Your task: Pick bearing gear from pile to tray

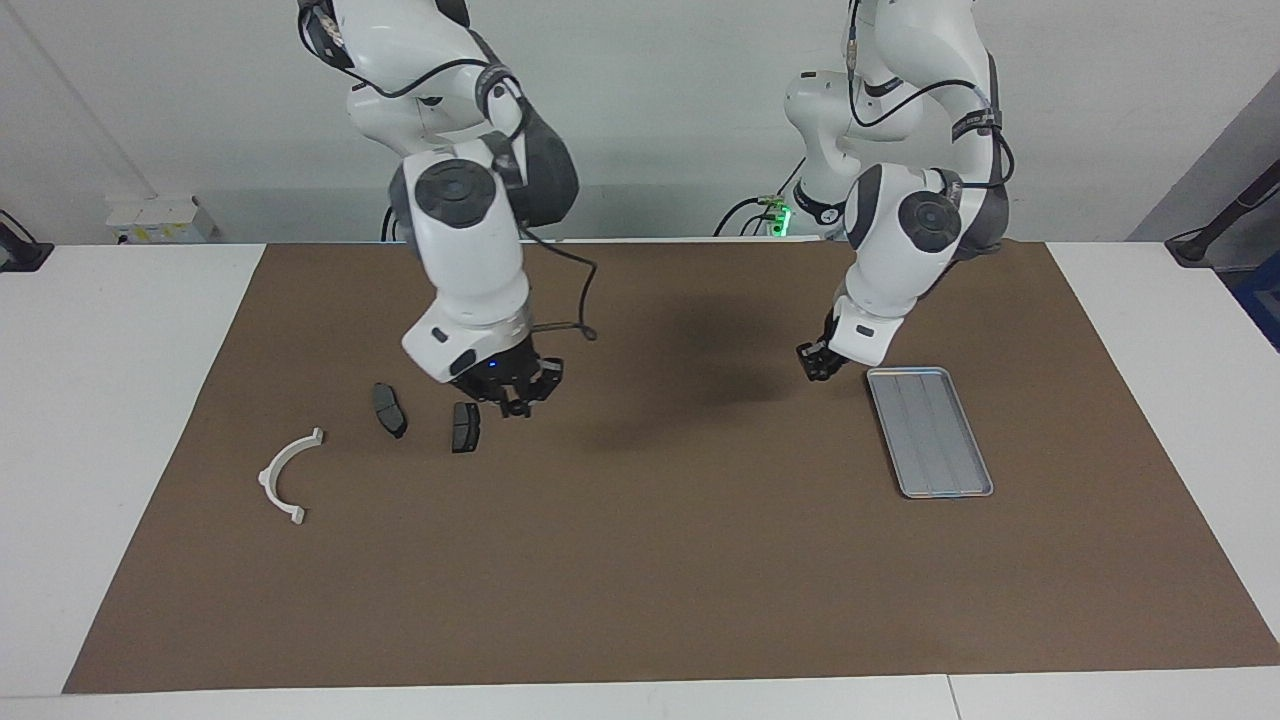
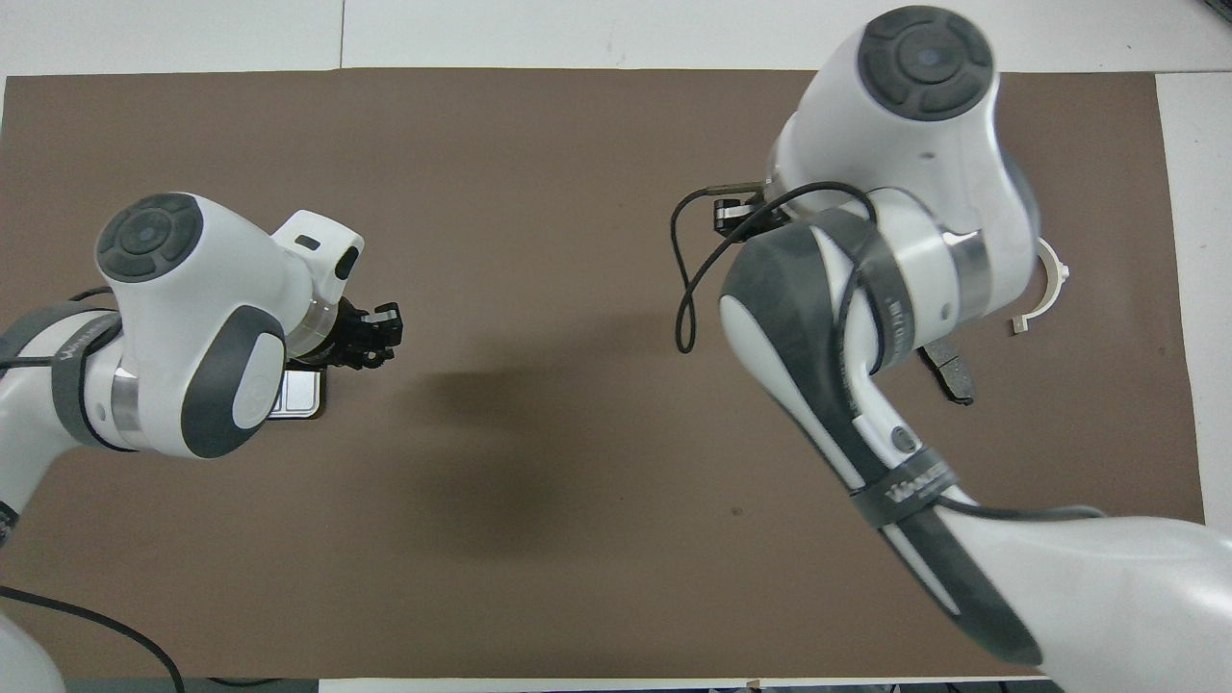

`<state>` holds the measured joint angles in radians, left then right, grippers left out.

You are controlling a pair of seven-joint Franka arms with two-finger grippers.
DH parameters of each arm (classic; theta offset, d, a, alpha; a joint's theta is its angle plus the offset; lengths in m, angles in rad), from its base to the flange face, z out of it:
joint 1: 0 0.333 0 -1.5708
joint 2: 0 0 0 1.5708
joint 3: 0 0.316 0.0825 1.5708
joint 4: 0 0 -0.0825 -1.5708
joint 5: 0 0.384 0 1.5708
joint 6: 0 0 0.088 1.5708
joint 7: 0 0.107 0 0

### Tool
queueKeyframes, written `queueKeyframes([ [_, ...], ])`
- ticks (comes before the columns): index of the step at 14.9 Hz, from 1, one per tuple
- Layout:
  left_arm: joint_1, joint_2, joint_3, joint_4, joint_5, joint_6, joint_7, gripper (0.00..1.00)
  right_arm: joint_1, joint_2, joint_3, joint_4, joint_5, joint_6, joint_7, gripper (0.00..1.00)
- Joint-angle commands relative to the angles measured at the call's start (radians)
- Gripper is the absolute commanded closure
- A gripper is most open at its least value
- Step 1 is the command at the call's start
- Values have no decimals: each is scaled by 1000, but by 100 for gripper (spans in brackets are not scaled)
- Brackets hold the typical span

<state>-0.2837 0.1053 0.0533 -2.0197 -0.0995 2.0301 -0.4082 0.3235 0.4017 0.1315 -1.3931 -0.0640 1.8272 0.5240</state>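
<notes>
Pile [image 1: 389, 410] lies toward the right arm's end of the worktop [image 1: 640, 560]: two brake pads and a white bracket [image 1: 285, 475]. I find no gear loose there or in the tray [image 1: 930, 430]. Right claw [image 1: 515, 400] moves partly open, well above the nearer pad [image 1: 465, 427], probably for picking; any contents are hidden. Left claw [image 1: 820, 365] moves beside the tray; I cannot tell its state.

White wall [image 1: 660, 100], white table [image 1: 100, 400] (brown mat [image 1: 640, 560] on top)
</notes>
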Motion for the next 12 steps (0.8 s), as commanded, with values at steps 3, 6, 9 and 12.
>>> queueKeyframes([
  [3, 129, -33, -10, -85, -8, 63, 224, 100, 133, 48, -4, -46, -7, 125, 191, 100],
  [6, 191, -33, -9, -131, -6, 126, 322, 100, 181, 98, -4, -47, -8, 162, 228, 100],
  [9, 206, -26, -10, -162, -6, 185, 329, 100, 195, 135, -3, -82, -10, 246, 254, 100],
  [12, 196, -13, -10, -180, -6, 221, 319, 100, 193, 151, -3, -133, -10, 335, 258, 100],
])
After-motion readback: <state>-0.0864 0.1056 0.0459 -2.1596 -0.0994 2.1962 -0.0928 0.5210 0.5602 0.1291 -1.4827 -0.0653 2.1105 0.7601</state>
